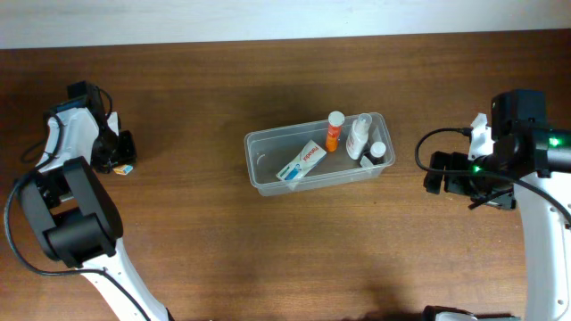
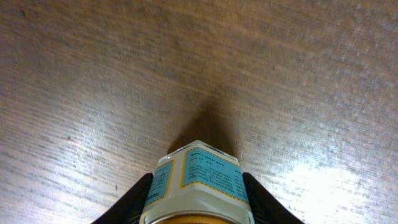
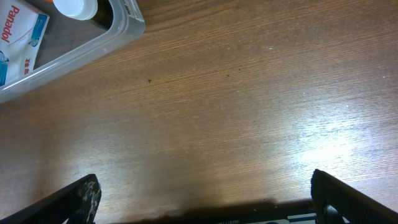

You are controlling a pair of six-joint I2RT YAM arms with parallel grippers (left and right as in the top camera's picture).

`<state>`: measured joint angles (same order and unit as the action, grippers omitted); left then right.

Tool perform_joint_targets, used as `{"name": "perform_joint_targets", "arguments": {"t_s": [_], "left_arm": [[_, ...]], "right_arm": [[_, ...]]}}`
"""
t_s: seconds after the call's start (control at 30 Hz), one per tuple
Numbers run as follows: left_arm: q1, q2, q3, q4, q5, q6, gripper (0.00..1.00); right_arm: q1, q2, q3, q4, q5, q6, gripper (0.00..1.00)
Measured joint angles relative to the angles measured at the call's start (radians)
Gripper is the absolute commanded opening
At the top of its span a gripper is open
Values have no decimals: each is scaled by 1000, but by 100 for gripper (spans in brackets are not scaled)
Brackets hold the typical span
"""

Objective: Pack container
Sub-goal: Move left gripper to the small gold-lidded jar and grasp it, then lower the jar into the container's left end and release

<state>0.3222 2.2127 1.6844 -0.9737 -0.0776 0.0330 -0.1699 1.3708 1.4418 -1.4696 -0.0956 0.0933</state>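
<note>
Left arm [image 1: 76,132]: your links are white, joint housings black.
Right arm [image 1: 544,232]: same white and black, green LEDs [image 1: 553,141] lit.
Cables [image 1: 434,135]: black, looping off both your arms.
Left fingers [image 2: 132,200]: black.
Right fingers [image 3: 84,198]: black, scuffed.

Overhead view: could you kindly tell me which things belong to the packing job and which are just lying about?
Job: container, Panadol box, orange tube, white bottle, dark bottle, blue-labelled jar between the left fingers.
Lying about: only the wooden table.

container [image 3: 118,34] cropped, bottle [image 2: 198,186] label blurred — unreadable
</note>
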Motion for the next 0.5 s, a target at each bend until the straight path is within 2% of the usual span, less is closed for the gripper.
{"name": "perform_joint_targets", "arguments": {"t_s": [0.27, 0.5], "left_arm": [[-23, -15, 43, -87, 24, -31, 33], [-185, -223, 63, -115, 74, -34, 33]], "right_arm": [[0, 0, 0, -1, 0, 0, 100], [0, 0, 0, -2, 0, 0, 100]]}}
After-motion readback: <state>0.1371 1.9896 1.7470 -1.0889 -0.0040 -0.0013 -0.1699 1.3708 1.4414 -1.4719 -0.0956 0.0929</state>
